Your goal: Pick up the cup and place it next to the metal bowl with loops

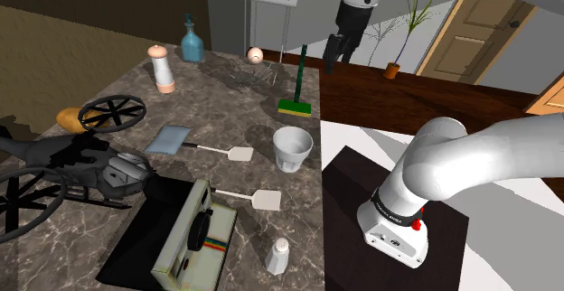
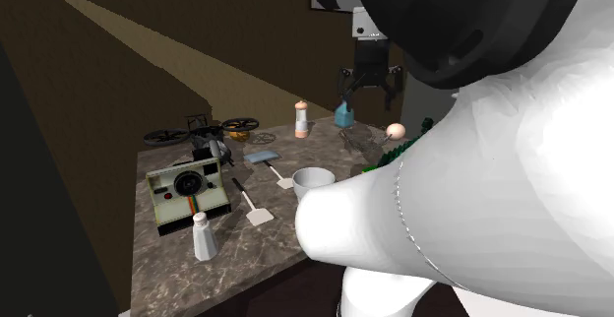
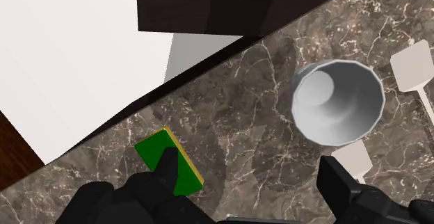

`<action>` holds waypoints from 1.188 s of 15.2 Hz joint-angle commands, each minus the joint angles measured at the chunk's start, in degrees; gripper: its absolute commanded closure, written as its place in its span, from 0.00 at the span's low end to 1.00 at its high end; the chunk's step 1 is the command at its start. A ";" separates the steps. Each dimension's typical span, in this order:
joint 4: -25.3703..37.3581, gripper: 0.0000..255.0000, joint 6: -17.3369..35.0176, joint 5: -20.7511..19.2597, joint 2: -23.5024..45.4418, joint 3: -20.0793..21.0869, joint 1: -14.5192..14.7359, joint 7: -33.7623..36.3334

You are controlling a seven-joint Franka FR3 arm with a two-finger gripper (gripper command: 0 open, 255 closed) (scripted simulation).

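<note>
The cup (image 1: 293, 147) is a white, empty, upright tumbler near the marble counter's edge on the shoulder view's right; it also stands out in the second exterior view (image 2: 313, 180). My black gripper (image 1: 341, 52) hangs high above the counter, open, holding nothing. In the wrist view the cup (image 3: 337, 101) lies far below, beyond the right fingertip (image 3: 335, 177), and my gripper (image 3: 250, 181) has its fingers wide apart. A faint wire bowl with loops (image 1: 239, 78) sits at the counter's far end, beside a pink ball (image 1: 256, 55).
A green-headed brush (image 1: 295, 108) stands beyond the cup. Two white spatulas (image 1: 228, 150) (image 1: 251, 197), a blue pad (image 1: 169, 139), an instant camera (image 1: 194, 237), a white shaker (image 1: 277, 255), a drone (image 1: 63, 167), a mill (image 1: 163, 69) and a blue bottle (image 1: 191, 42) crowd the counter.
</note>
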 commanded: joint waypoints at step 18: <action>-18.22 0.00 25.48 6.31 6.72 21.92 7.92 21.13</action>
